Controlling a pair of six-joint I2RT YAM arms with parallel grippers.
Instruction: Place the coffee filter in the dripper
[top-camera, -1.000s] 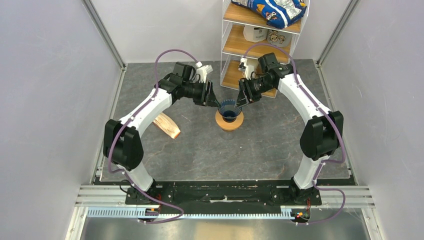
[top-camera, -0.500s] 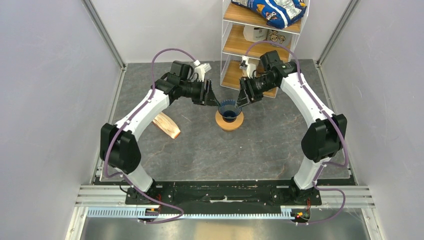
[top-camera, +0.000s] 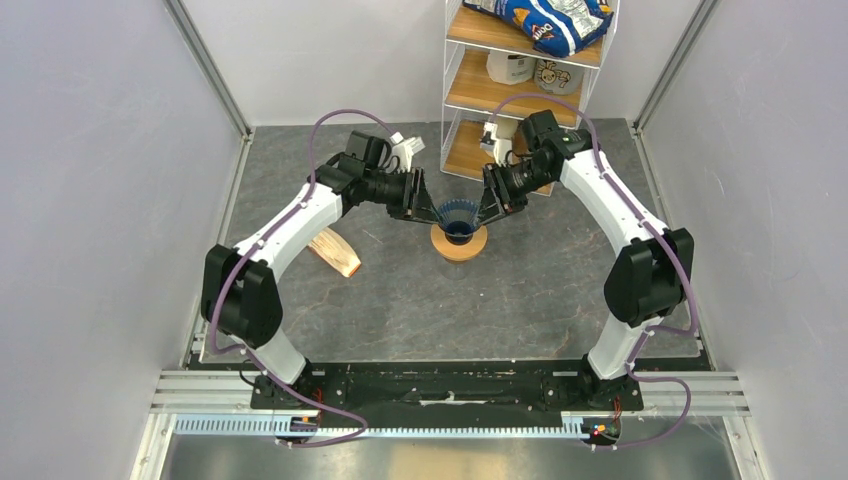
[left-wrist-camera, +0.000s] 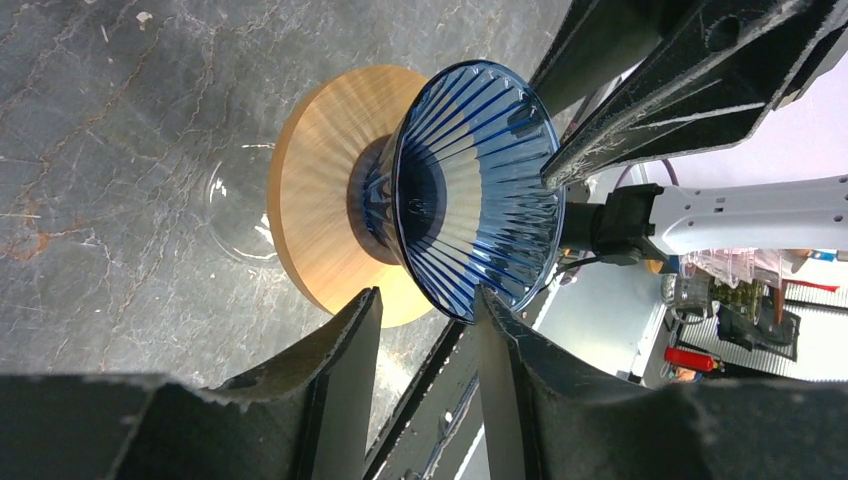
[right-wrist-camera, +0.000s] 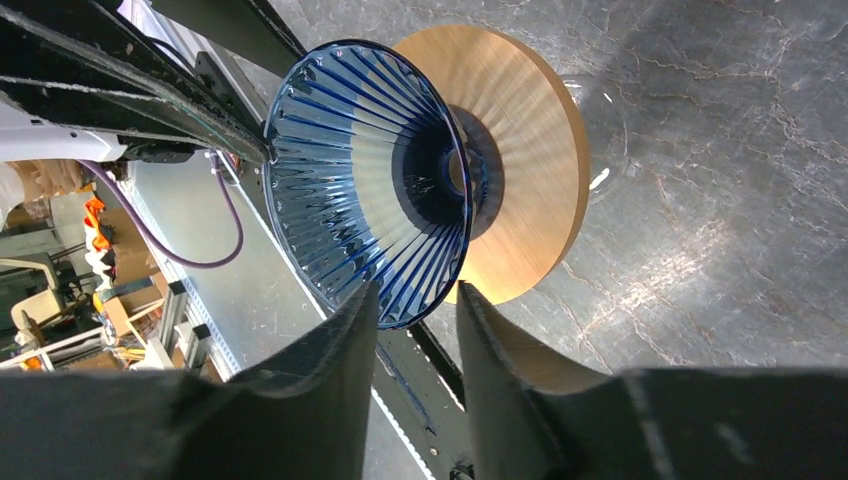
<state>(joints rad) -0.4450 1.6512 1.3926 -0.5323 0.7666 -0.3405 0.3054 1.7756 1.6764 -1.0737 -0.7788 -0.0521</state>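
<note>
The left gripper (left-wrist-camera: 425, 300) had its fingers narrowly apart, with the rim of the dripper (left-wrist-camera: 480, 190) in the gap, at the cone's 9 o'clock in the top view. The right gripper (right-wrist-camera: 415, 292), also slightly parted, met the rim at 3 o'clock. The dripper sat in a wooden ring (left-wrist-camera: 320, 180) over a glass cup (left-wrist-camera: 235, 210). A paper stack (top-camera: 335, 250) lay at its 8 o'clock.
</note>
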